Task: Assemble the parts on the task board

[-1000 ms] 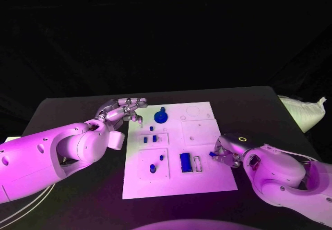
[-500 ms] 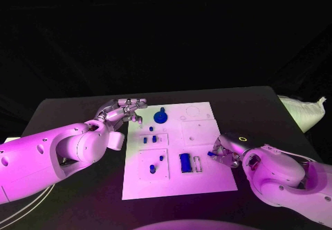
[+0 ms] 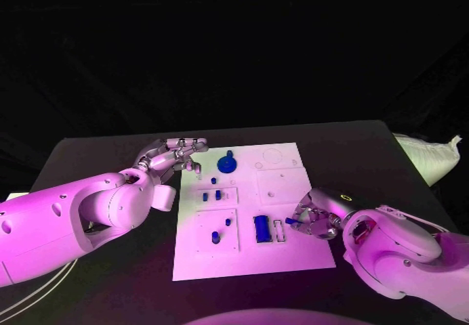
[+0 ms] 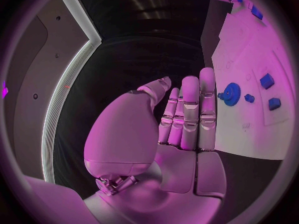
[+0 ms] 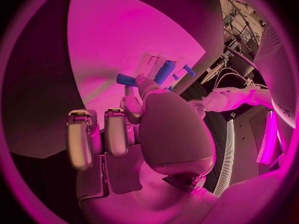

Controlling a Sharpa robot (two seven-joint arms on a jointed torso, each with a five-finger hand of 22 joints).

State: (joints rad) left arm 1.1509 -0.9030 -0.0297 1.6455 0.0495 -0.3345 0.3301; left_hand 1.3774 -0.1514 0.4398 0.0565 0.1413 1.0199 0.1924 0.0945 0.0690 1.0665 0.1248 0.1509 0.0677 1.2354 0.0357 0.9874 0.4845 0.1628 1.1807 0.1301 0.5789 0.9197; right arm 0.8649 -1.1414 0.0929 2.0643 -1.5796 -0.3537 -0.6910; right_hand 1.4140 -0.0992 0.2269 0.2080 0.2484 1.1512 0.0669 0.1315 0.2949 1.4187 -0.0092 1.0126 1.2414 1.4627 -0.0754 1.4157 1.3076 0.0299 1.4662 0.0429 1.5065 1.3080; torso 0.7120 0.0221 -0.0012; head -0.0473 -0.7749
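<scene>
Your right hand [image 3: 314, 221] is pinching a small blue peg [image 5: 126, 79] over the task board's [image 3: 293, 254] right edge, beside the narrow slot [image 3: 278, 231], likely its seat. Your left hand [image 3: 176, 156] is hovering part open, holding nothing, beside the blue gear [image 3: 227, 164].

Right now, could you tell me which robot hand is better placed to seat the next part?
The right robot hand: it already pinches a small blue part beside the board's narrow slot. The left robot hand hovers empty at the far corner.
</scene>
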